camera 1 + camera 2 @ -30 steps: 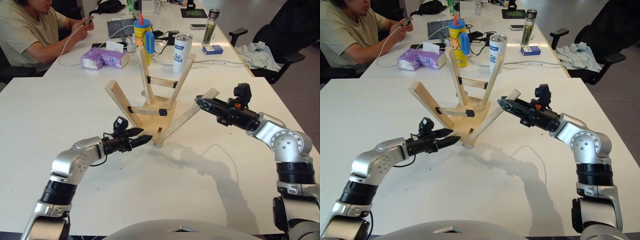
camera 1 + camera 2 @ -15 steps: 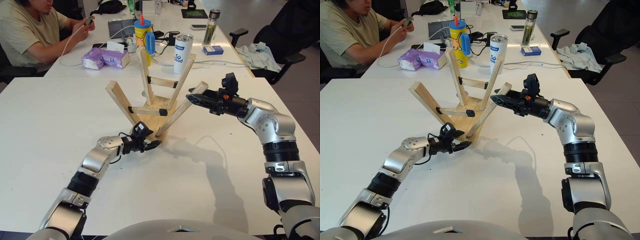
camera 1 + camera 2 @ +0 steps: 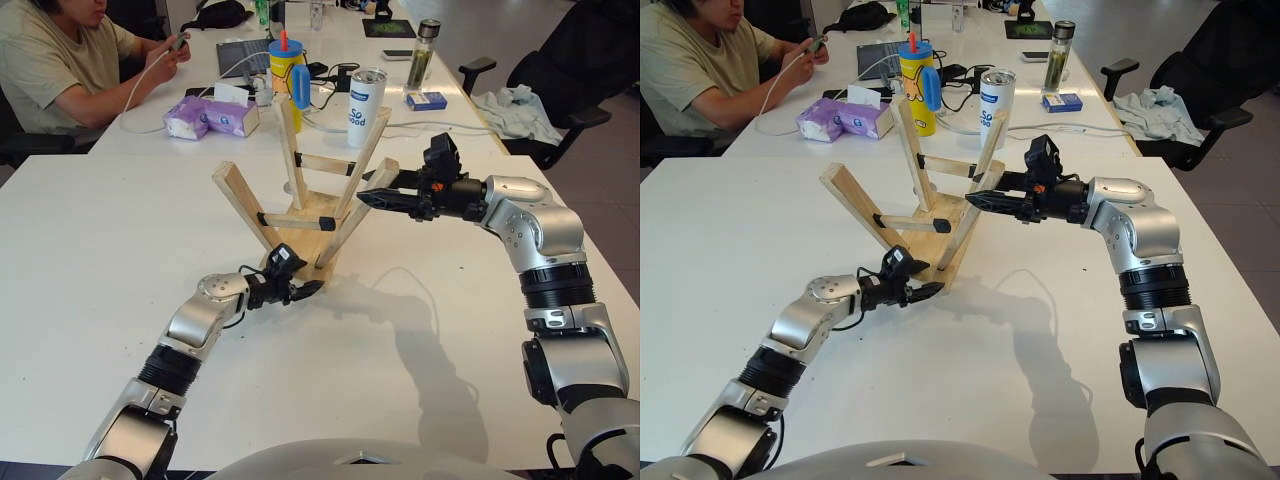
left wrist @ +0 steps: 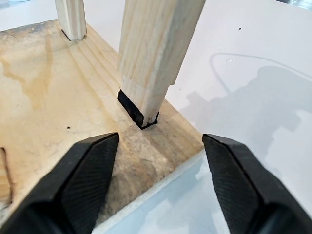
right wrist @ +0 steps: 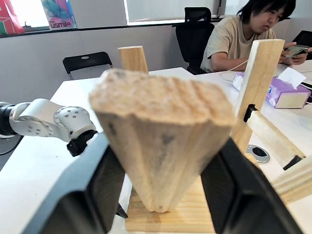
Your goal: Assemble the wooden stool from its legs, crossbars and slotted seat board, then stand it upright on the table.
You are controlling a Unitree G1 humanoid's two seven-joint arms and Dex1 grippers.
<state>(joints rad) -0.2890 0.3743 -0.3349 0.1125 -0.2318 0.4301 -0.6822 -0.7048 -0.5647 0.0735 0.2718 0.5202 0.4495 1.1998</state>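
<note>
The wooden stool lies upside down and tilted, its slotted seat board on the white table and its legs pointing up. One black-tipped crossbar joins the two far legs; the near one is fixed only to the left leg, its right end free. My left gripper is open at the board's near corner, one finger over the board and one over the table, just below a leg's socket. My right gripper is shut on the free end of the right-hand leg, which slants down to the seat board.
Beyond the stool, on the far table, stand a yellow jug, a white tumbler, tissue packs and cables. Bare table surface stretches in front of and to both sides of the stool.
My right gripper has swung left with the leg, making it stand steeper. My left gripper moved in to the seat board's corner a second ago and has since kept still.
</note>
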